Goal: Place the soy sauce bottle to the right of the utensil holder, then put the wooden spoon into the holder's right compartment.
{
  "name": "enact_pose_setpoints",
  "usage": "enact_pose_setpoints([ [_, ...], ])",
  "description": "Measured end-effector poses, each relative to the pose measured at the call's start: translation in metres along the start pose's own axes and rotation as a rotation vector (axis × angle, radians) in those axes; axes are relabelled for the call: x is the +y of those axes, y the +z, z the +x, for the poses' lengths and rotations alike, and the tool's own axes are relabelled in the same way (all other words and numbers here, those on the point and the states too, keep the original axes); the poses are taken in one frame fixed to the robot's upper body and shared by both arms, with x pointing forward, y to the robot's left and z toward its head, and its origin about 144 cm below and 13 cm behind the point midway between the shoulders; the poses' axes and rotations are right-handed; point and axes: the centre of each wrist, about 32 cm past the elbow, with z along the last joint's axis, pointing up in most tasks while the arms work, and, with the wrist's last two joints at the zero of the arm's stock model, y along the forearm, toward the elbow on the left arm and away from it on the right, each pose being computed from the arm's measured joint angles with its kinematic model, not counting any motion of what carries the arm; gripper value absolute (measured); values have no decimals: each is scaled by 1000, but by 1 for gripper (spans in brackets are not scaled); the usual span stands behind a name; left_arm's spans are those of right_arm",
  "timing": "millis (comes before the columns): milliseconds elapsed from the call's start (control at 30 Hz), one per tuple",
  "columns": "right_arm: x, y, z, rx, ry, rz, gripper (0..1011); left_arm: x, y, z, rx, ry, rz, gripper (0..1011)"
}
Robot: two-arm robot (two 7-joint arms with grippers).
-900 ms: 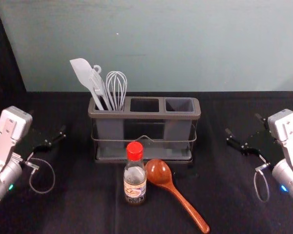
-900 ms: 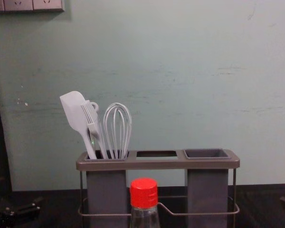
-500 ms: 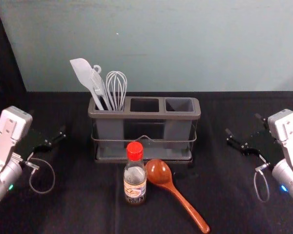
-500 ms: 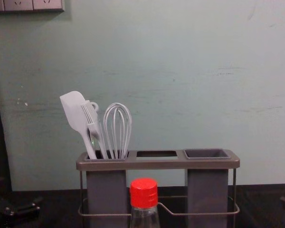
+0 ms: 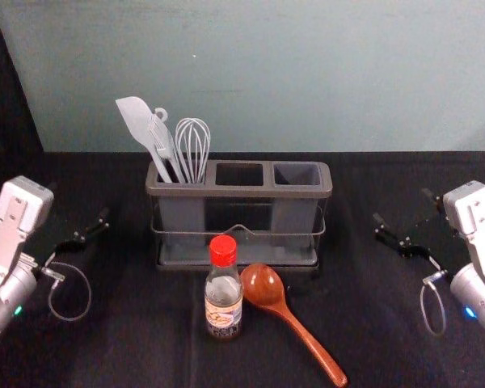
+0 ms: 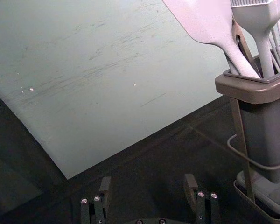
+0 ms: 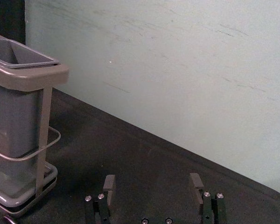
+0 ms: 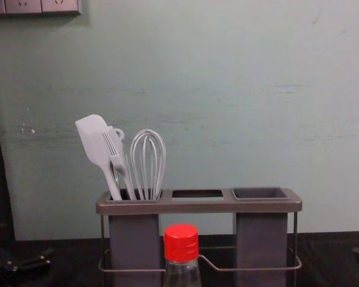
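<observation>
The soy sauce bottle (image 5: pixel 224 303), red-capped, stands upright in front of the utensil holder (image 5: pixel 239 192); in the chest view its cap (image 8: pixel 181 243) rises before the rack. Beside the bottle lies the wooden spoon (image 5: pixel 263 286), its bowl by the bottle and its handle slanting toward the front right. The holder's right compartment (image 5: pixel 297 174) is empty. My left gripper (image 5: pixel 79 203) is left of the holder, open and empty, as its wrist view confirms at the gripper (image 6: pixel 148 182). Right of the holder, my right gripper (image 5: pixel 402 206) is open and holds nothing; its wrist view has the gripper (image 7: pixel 152 181).
A spatula (image 5: pixel 137 121), a brush and a whisk (image 5: pixel 193 145) stand in the holder's left compartment and rise above its rim. Behind the black-covered table (image 5: pixel 137 356) is a pale green wall (image 5: pixel 307 73). Bare cloth lies between the holder and each gripper.
</observation>
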Motion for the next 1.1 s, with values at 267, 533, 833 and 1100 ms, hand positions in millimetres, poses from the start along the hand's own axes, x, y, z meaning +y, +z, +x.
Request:
enact_pose_setpoints([
  [267,0,0,0,0,0,0,1003,0,0,0,0,0,0,1011],
  [533,0,0,0,0,0,0,1003,0,0,0,0,0,0,1011],
  [833,0,0,0,0,0,0,1002,0,0,0,0,0,0,1012],
  [1100,0,0,0,0,0,0,1003,0,0,0,0,0,0,1011],
])
